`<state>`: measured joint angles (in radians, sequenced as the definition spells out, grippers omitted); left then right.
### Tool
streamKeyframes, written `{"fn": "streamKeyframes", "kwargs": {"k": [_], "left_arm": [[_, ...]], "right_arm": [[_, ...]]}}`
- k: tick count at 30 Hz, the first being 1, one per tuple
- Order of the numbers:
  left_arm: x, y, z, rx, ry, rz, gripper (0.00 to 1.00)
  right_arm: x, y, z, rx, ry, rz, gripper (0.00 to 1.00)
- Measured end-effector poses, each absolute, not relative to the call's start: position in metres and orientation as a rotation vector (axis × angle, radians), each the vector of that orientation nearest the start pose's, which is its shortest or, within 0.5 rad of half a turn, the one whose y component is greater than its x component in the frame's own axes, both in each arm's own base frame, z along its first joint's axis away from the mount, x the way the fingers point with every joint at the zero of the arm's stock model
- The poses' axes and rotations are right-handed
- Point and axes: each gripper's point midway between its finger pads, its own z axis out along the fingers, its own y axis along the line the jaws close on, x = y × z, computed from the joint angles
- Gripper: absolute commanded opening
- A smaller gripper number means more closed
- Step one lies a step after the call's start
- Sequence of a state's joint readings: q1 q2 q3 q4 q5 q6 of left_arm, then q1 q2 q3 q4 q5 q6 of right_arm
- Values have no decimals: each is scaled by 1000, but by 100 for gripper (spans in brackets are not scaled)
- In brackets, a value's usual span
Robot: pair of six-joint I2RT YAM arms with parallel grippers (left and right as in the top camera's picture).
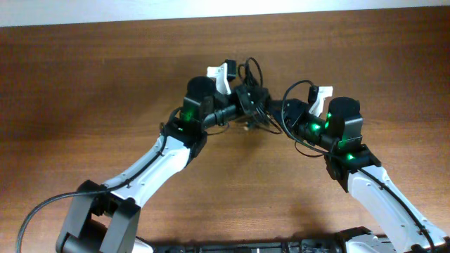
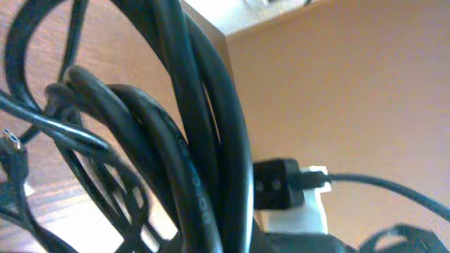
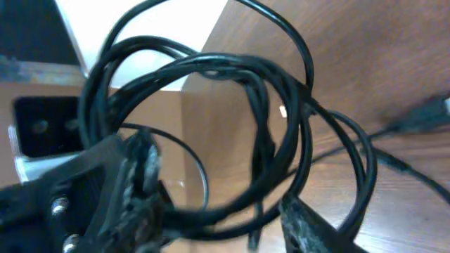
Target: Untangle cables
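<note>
Cables (image 1: 254, 105) form a black knot of loops at the middle of the wooden table (image 1: 105, 77), toward its far side, bunched between the two grippers. The left gripper (image 1: 245, 98) reaches in from the near left and meets the knot. Its wrist camera is filled by thick overlapping strands (image 2: 204, 140), so whether its fingers are apart or together cannot be told. A small plug connector (image 2: 12, 144) shows at that view's left edge. The right gripper (image 3: 218, 193) comes in from the near right with its fingers (image 3: 105, 193) spread apart, and several loops pass through the gap and drape over the left finger. Another plug (image 3: 422, 116) hangs in the air at the right edge of the right wrist camera's view.
</note>
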<state>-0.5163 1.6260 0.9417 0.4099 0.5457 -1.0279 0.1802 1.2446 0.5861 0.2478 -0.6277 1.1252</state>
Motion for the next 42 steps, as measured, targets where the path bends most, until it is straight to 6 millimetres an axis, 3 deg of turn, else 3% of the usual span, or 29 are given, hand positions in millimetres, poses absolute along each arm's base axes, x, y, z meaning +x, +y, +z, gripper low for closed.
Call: {"fn": "streamKeyframes", "kwargs": {"k": [4, 11, 18, 21, 26, 33, 37, 42], "left_arm": [[374, -309, 208, -144, 2108, -1490, 0], [394, -291, 199, -341, 2100, -1394, 0], [418, -247, 189, -474, 2104, -1333, 0], [417, -237, 192, -354, 2116, -1371, 0], [384, -247, 220, 133, 2048, -1562, 0], [322, -246, 244, 702, 1863, -1791, 0], [300, -244, 249, 863, 1790, -1870, 0], [291, -246, 250, 923, 1764, -1899, 0]], "right_arm": [[338, 163, 178, 528, 2122, 1404, 99], [330, 150, 178, 419, 2146, 1446, 99], [295, 155, 143, 456, 2365, 1481, 99], [286, 155, 134, 448, 2412, 1472, 99], [280, 159, 137, 365, 2414, 1497, 99], [268, 168, 152, -102, 2290, 1462, 99], [268, 168, 153, -325, 2204, 1360, 99], [279, 167, 160, -532, 2061, 1212, 99]]}}
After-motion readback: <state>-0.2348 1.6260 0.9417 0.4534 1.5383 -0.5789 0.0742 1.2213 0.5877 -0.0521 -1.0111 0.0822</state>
